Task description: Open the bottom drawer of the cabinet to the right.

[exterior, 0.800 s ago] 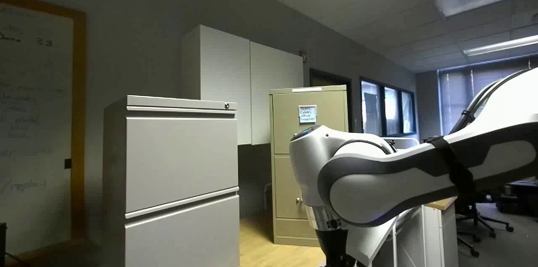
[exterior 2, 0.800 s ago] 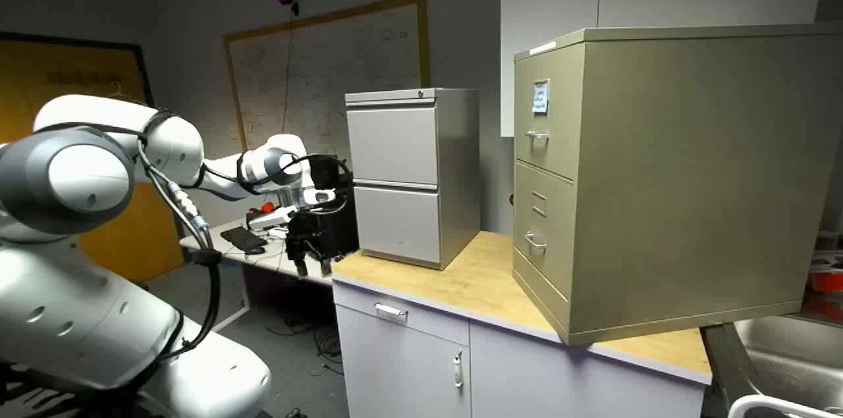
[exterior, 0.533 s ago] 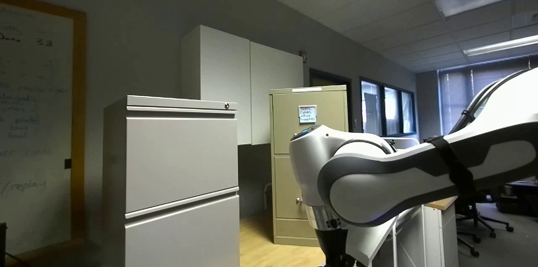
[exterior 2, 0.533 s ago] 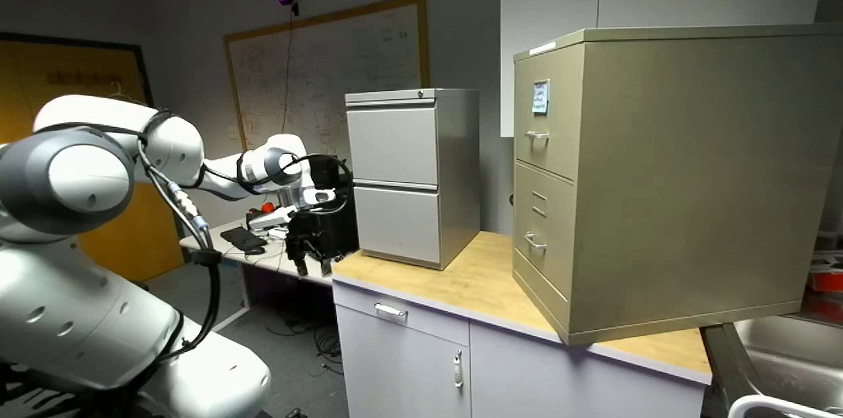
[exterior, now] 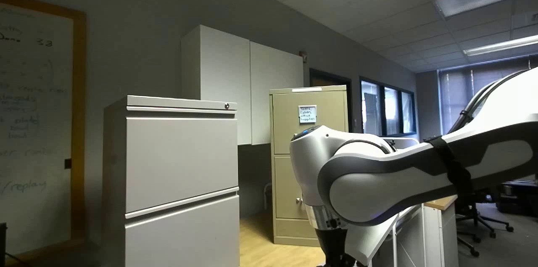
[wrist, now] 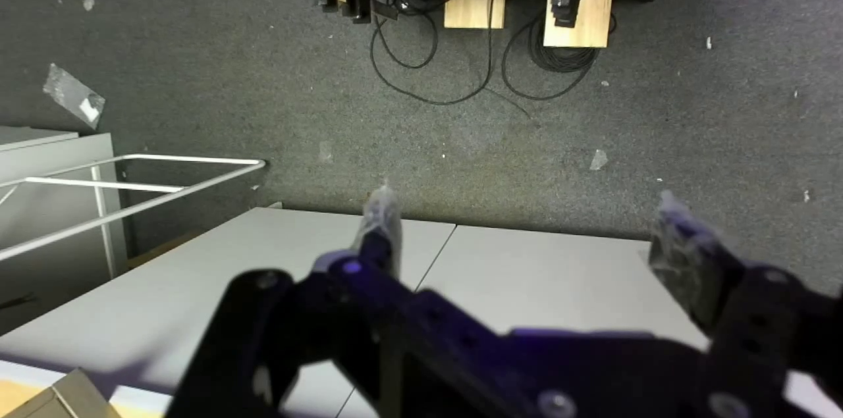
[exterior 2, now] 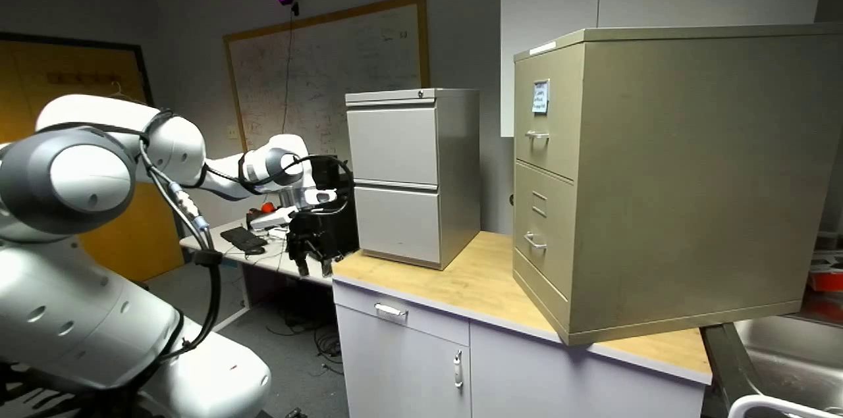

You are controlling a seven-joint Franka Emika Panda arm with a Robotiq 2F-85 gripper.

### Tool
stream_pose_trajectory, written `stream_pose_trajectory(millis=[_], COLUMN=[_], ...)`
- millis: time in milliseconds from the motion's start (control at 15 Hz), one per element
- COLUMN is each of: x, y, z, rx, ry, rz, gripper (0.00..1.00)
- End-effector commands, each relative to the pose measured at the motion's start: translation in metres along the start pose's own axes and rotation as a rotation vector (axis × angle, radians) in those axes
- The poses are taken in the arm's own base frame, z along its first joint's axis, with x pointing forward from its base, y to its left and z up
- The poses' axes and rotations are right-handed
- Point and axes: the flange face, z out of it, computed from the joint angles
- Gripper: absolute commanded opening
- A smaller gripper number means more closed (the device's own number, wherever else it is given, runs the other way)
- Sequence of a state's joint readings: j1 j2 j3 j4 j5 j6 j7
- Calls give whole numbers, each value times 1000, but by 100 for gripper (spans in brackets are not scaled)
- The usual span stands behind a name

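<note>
The tan cabinet stands on the counter at the right in an exterior view, also seen behind my arm. Its bottom drawer is shut flush, with a small metal handle; in an exterior view my arm partly covers the drawer. A tan corner, seemingly of this cabinet, shows at the wrist view's lower left. My gripper hangs pointing down, left of the grey cabinet and well apart from the tan one. In the wrist view the gripper is open and empty, over the floor and white cupboard fronts.
A pale grey two-drawer cabinet stands on the wooden counter between my gripper and the tan cabinet. White cupboards are below the counter. A desk is behind the gripper. A white tube rack shows in the wrist view.
The arm has shifted very slightly, toward the right in an exterior view. The cabinets and drawers look the same.
</note>
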State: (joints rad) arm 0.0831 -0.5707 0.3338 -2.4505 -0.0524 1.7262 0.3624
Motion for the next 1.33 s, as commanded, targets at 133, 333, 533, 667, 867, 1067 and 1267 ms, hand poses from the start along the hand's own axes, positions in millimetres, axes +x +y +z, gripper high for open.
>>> stream_pose_trajectory(millis=[133, 333, 533, 667, 867, 1067, 1267], x=[43, 79, 112, 132, 157, 176, 190], y=[47, 94, 143, 181, 229, 270, 303], z=[-5, -8, -14, -20, -23, -10, 12], rx=[5, -14, -13, 30, 131, 231, 346], ry=[84, 146, 209, 270, 330, 339, 337], rz=[159, 243, 356, 454, 598, 733, 859], gripper=[100, 100, 100, 100, 100, 100, 100])
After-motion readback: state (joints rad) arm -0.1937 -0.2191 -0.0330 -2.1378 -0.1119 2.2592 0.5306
